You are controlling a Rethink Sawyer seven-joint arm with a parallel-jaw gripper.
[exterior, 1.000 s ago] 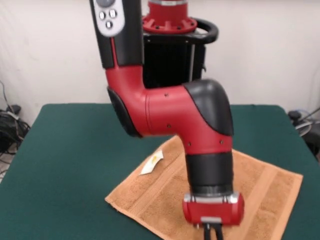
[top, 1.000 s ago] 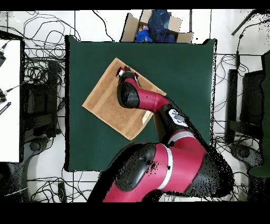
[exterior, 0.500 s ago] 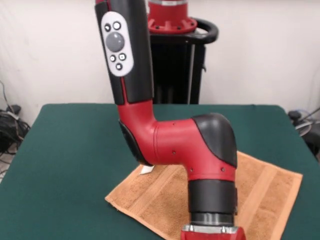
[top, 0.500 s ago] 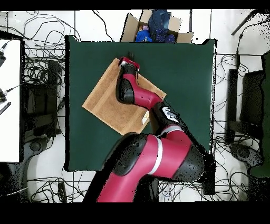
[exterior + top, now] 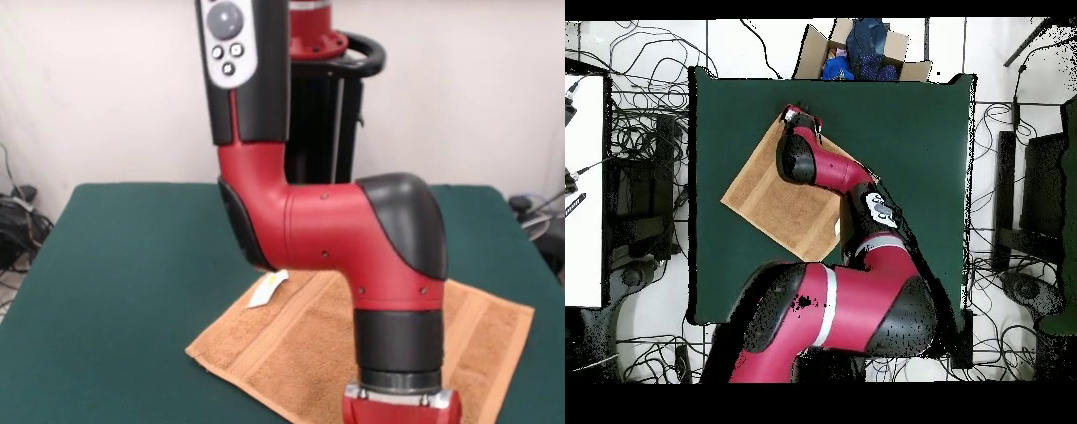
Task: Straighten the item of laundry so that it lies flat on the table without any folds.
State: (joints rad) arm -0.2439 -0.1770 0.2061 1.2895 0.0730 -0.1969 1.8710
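Observation:
The item of laundry [image 5: 775,195], an orange-tan towel, lies spread out and turned at an angle on the green table [image 5: 915,130]. In the front view the towel [image 5: 265,344] looks flat, with woven bands showing and a white tag [image 5: 267,289] at its far edge. My gripper [image 5: 803,117] hangs over the towel's corner nearest the cardboard box. The red arm hides the middle of the towel in the front view. In the front view only the red wrist block [image 5: 402,411] shows at the bottom edge, and the gripper itself is cut off below.
A cardboard box [image 5: 855,45] holding blue clothes stands just beyond the table's edge, past the towel's corner. Cables [image 5: 645,130] lie on the floor all around the table. Green table surface [image 5: 115,265] shows on every side of the towel.
The arm has swung, carrying the gripper a short way by the towel's corner near the box. In the front view the wrist is now partly past the bottom edge. The towel has not moved.

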